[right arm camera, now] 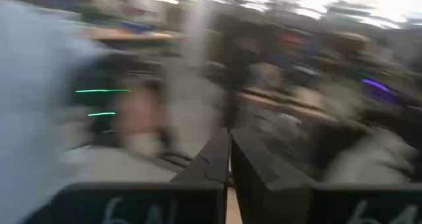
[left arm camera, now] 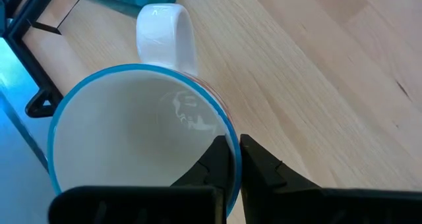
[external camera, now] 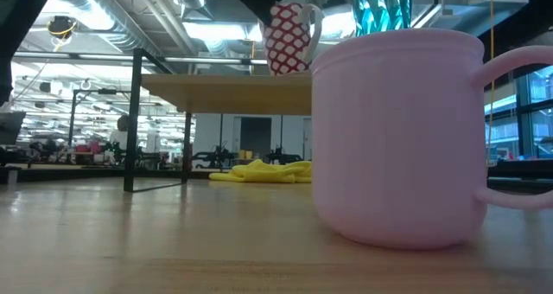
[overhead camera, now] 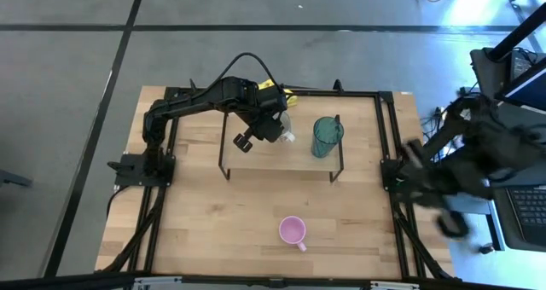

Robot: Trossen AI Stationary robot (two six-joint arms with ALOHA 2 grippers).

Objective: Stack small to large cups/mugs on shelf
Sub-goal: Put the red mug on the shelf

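Left gripper (left arm camera: 232, 159) pinching white mug (left arm camera: 132, 135) rim on shelf (overhead camera: 299, 158), beside teal cup (overhead camera: 326, 136). Release likely next. Pink mug (overhead camera: 293, 231) untouched on table. Right gripper (right arm camera: 229, 159) pressed together, off table.

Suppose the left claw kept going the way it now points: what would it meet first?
The left claw is pinching the rim of the white mug, pointing down at the shelf. Going on, it would probably hit the shelf board first; the depth is unclear.

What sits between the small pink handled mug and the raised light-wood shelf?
Nothing: in the high view, only bare wooden tabletop lies between the pink mug and the shelf.
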